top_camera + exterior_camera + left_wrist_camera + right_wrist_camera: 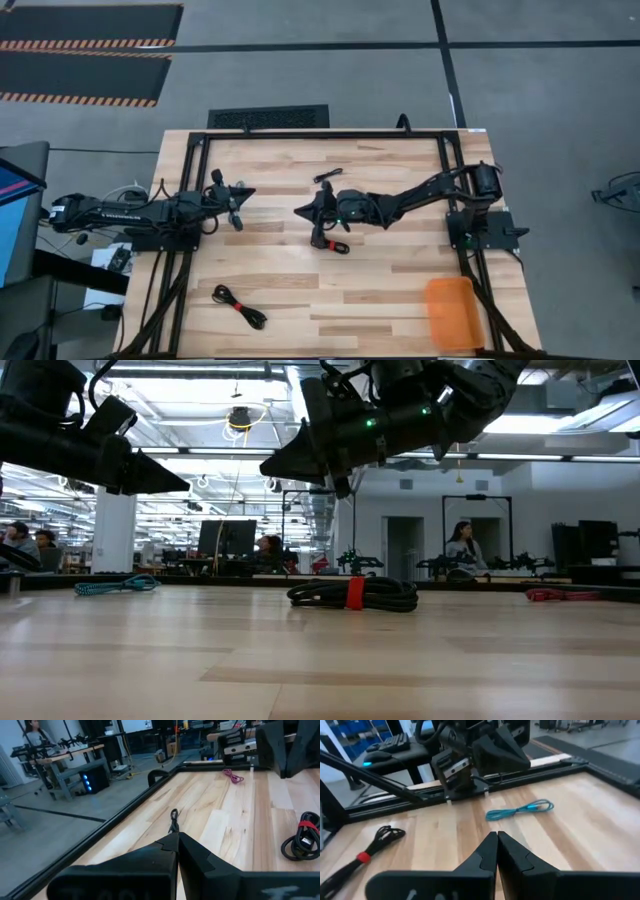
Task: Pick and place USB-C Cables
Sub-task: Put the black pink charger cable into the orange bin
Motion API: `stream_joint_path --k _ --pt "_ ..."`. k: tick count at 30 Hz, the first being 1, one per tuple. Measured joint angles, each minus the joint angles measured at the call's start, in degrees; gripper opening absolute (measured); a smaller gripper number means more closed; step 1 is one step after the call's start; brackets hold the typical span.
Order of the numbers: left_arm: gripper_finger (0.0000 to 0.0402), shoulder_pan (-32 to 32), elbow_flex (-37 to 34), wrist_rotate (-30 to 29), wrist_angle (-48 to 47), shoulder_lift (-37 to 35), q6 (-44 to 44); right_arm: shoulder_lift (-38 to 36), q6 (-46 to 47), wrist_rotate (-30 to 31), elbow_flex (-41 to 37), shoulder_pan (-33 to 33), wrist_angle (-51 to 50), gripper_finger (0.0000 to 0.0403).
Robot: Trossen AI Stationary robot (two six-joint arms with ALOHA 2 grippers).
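Several USB-C cables lie flat on the wooden table. A black coil with a red tie (333,243) (352,593) sits under my right arm. A black-and-red bundle (240,306) (365,852) lies near the near edge. A thin black cable (328,176) (173,820) lies toward the far edge. A teal cable (520,811) (115,585) lies close to my left arm, and a red one (232,776) (560,595) lies toward the right side. My left gripper (250,192) (176,840) and right gripper (298,211) (496,837) are both shut. They hover above the table, tips pointing at each other.
An orange translucent bin (450,312) stands at the table's near right corner. A black metal frame (320,133) runs along the table's edges. Bare wood lies between the two grippers and across the near middle. People and workbenches show in the room behind.
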Motion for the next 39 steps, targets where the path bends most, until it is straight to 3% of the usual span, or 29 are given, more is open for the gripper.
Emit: stream_joint_path --k 3,6,12,15,25,31,39 --pt "0.0 0.0 0.0 0.0 0.16 0.0 0.0 0.62 0.84 0.5 -0.02 -0.02 -0.77 0.0033" --pt "0.0 0.0 0.0 0.0 0.26 0.0 0.02 0.44 0.92 5.1 0.02 0.0 -1.86 0.0033" --pt "0.0 0.0 0.0 0.0 0.26 0.0 0.42 -3.37 0.87 7.93 -0.02 0.06 -13.91 0.0033" --pt "0.0 0.0 0.0 -0.25 0.06 0.0 0.95 -7.01 0.61 7.91 0.0 0.01 -24.99 0.0033" --pt "0.0 0.02 0.0 -2.83 -0.96 0.0 2.12 -23.94 5.22 12.25 0.0 -0.83 -76.26 0.0041" --pt "0.0 0.0 0.0 -3.02 -0.79 0.01 2.13 -26.31 3.92 12.25 -0.35 -3.84 -94.6 0.0086" --pt "0.0 0.0 0.0 -2.91 -0.82 0.02 2.1 -22.55 0.95 12.05 -5.55 -7.85 -99.75 0.0179"
